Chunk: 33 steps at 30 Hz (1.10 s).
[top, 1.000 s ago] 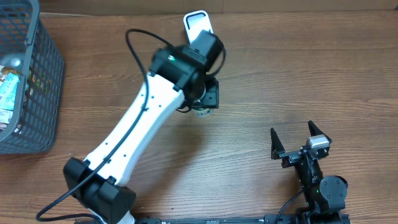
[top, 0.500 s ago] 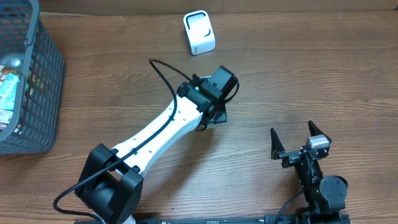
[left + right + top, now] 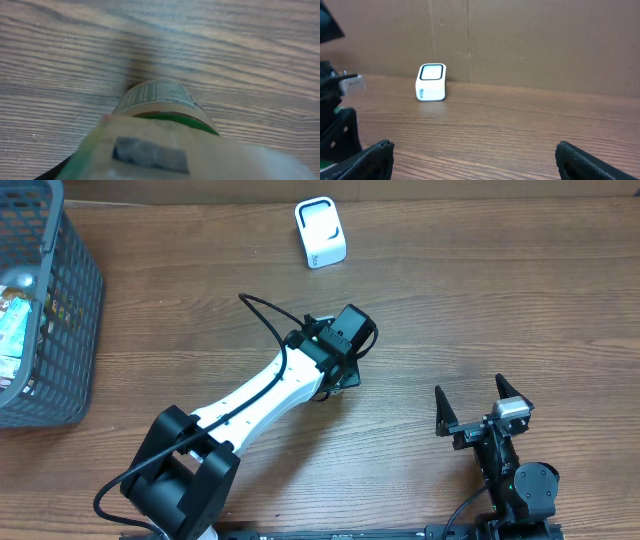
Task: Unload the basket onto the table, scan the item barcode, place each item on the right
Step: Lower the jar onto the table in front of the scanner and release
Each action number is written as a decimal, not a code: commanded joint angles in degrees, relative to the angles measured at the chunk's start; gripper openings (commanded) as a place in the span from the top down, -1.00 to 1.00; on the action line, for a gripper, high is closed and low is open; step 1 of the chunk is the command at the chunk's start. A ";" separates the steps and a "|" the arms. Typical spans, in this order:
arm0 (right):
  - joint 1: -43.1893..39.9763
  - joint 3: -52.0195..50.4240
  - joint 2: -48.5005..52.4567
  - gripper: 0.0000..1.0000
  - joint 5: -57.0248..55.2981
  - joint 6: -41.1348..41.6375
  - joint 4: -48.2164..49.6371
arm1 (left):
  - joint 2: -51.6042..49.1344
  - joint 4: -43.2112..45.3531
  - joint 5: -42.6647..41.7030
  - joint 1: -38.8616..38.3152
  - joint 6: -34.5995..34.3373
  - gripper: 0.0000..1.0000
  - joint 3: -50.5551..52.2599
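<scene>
The left arm (image 3: 260,395) is leaning diagonally over the table (image 3: 500,280), its left gripper (image 3: 335,372) clasping a labelled container (image 3: 160,97) well short of the white scanner (image 3: 320,232). The right gripper (image 3: 469,388) is resting with jaws spread wide, and a basket (image 3: 60,330) is sitting far left

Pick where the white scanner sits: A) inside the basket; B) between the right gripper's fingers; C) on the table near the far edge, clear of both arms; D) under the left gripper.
C: the white scanner stands on the table near its far edge, apart from the left gripper holding a labelled container and from the open right gripper.
</scene>
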<state>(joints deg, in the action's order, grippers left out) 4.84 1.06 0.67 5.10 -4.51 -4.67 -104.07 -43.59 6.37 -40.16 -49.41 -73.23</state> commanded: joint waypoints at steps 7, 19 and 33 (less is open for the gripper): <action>-0.37 -0.59 -0.42 -1.00 -0.31 -0.24 0.24 | 0.20 0.81 1.53 -0.37 -0.76 -0.13 1.44; -0.37 -0.59 -0.42 -1.00 -0.31 -0.24 0.24 | 0.26 0.81 -0.66 -0.31 5.22 -1.00 1.05; -0.37 -0.59 -0.42 -1.00 -0.31 -0.24 0.24 | 1.07 -13.57 -1.57 3.82 13.68 -0.99 -17.27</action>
<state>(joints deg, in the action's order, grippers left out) 4.84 1.06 0.67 5.10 -4.51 -4.69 -104.03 -55.22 5.96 -37.52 -38.33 -88.18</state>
